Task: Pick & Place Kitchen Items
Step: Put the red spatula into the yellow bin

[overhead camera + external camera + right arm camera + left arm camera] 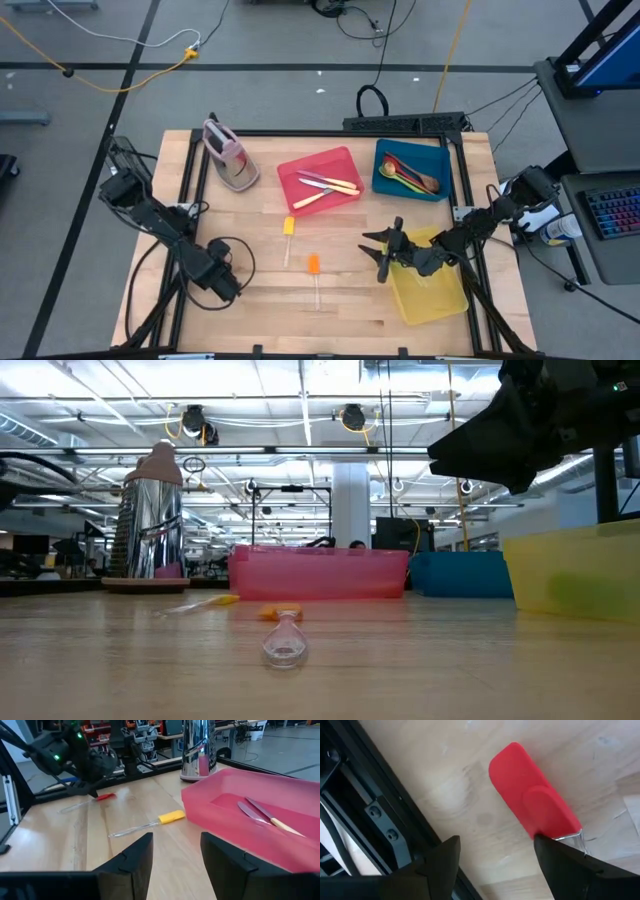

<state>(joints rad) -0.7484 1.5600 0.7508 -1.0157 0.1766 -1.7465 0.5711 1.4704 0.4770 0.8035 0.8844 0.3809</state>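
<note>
1. Hovering low at the lower left of the high view, the left end effector [228,288] has its fingers spread wide over a red-headed spatula [534,805] lying flat on the counter [330,320]; nothing is held.
2. Judged step: picking up that spatula. One finger already sits against its clear neck, so centring the jaws across the neck before closing should stop it skidding.
3. Right end effector [381,255] hangs at centre right of the high view, fingers apart and empty, beside the yellow tray [432,298].
4. Loose on the counter: yellow-headed spatula [288,229] and orange-headed spatula [313,266], mid-frame in the high view, well apart from each other.
5. Red tray [290,172], upper centre: holds cream-handled knives [325,186].
6. Blue tray [440,155], upper right: holds green and brown spoons [410,176].
7. Yellow tray: contents cannot be made out clearly.
8. Pink-handled box grater sits at upper left.
</note>
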